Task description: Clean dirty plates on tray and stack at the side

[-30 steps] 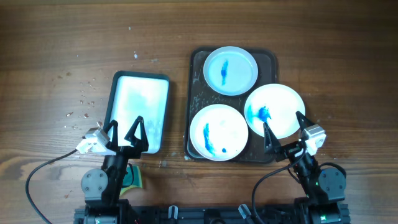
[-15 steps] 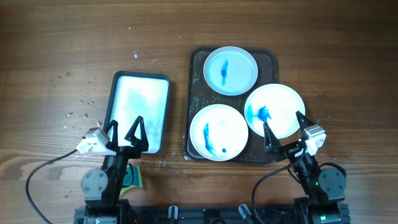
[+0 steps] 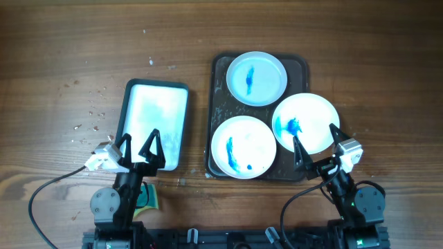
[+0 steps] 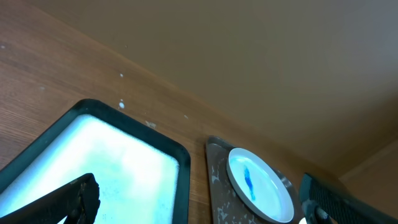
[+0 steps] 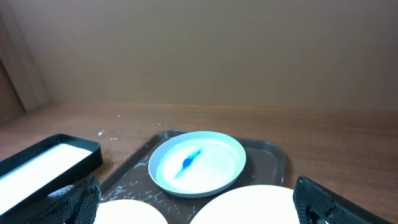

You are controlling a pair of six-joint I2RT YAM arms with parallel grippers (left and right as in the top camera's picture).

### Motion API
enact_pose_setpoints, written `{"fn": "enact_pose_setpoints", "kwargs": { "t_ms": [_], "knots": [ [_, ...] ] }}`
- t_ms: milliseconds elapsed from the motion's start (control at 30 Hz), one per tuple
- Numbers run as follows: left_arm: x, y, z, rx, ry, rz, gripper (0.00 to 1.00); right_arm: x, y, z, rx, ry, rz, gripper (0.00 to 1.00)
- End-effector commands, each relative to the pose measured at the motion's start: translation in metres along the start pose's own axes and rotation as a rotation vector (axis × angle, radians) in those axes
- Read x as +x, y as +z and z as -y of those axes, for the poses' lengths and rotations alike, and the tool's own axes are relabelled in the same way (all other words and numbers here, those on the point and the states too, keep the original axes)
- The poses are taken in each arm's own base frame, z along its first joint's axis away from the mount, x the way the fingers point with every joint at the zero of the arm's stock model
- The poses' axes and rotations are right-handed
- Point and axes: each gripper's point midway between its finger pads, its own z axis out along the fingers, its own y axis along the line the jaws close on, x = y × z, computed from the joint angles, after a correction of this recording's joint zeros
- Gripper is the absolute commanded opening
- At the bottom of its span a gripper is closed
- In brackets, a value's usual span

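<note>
A dark tray holds three white plates with blue smears: one at the back, one front left, one at the right overhanging the tray's edge. A green sponge lies by the left arm's base. My left gripper is open and empty over the near end of the basin. My right gripper is open and empty over the near edge of the right plate. The back plate also shows in the left wrist view and the right wrist view.
A black basin of pale soapy water stands left of the tray, also in the left wrist view. White specks lie scattered on the wooden table to its left. A cable runs from the left arm.
</note>
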Motion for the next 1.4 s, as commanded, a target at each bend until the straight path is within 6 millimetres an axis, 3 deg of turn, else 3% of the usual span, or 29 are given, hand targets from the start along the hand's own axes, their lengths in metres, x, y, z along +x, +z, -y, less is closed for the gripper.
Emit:
{"fn": "enact_pose_setpoints", "kwargs": {
  "t_ms": [0,467,533,633,733,800,867,967,1100,1167,1200,1233,1300,1367],
  "knots": [
    [0.003,0.000,0.001,0.010,0.004,-0.011,1.00,-0.002,0.000,0.001,0.006,-0.013,0.010,1.00],
    [0.007,0.000,0.009,0.052,0.004,-0.036,1.00,-0.002,0.000,0.001,0.005,-0.012,0.011,1.00],
    [0.017,-0.003,0.029,0.166,0.008,-0.096,1.00,-0.002,0.000,-0.006,-0.030,0.046,0.007,1.00],
    [0.025,-0.014,0.065,0.372,0.019,-0.169,1.00,-0.004,-0.002,-0.025,-0.143,0.277,-0.007,1.00],
    [0.004,-0.021,0.085,0.424,-0.019,-0.135,1.00,-0.031,-0.012,-0.052,-0.291,0.220,0.023,1.00],
    [-0.026,-0.027,0.102,0.426,-0.007,-0.092,1.00,-0.082,-0.024,-0.061,-0.307,0.089,0.121,1.00],
    [-0.043,-0.026,0.112,0.374,-0.036,-0.147,1.00,-0.112,-0.030,-0.066,-0.297,0.031,0.119,1.00],
    [-0.049,-0.010,0.115,0.189,-0.117,-0.414,1.00,-0.123,-0.020,-0.056,-0.199,0.084,-0.156,1.00],
    [-0.055,0.005,0.108,-0.021,-0.032,-0.757,1.00,-0.121,0.000,-0.046,-0.110,0.208,-0.524,1.00],
    [-0.053,0.011,0.105,-0.068,-0.043,-0.847,1.00,-0.120,0.017,-0.042,-0.101,0.234,-0.584,1.00],
    [-0.047,0.016,0.101,-0.097,-0.083,-0.906,1.00,-0.110,0.026,-0.041,-0.102,0.274,-0.638,1.00],
    [-0.036,0.017,0.098,-0.111,-0.130,-0.974,1.00,-0.092,0.030,-0.046,-0.134,0.321,-0.722,1.00],
    [-0.012,0.011,0.083,-0.175,-0.162,-1.113,1.00,-0.054,0.030,-0.052,-0.158,0.407,-0.907,0.85],
    [0.007,0.005,0.073,-0.215,-0.145,-1.227,0.98,0.012,0.016,-0.057,-0.119,0.443,-1.171,0.68]
  ]
}}
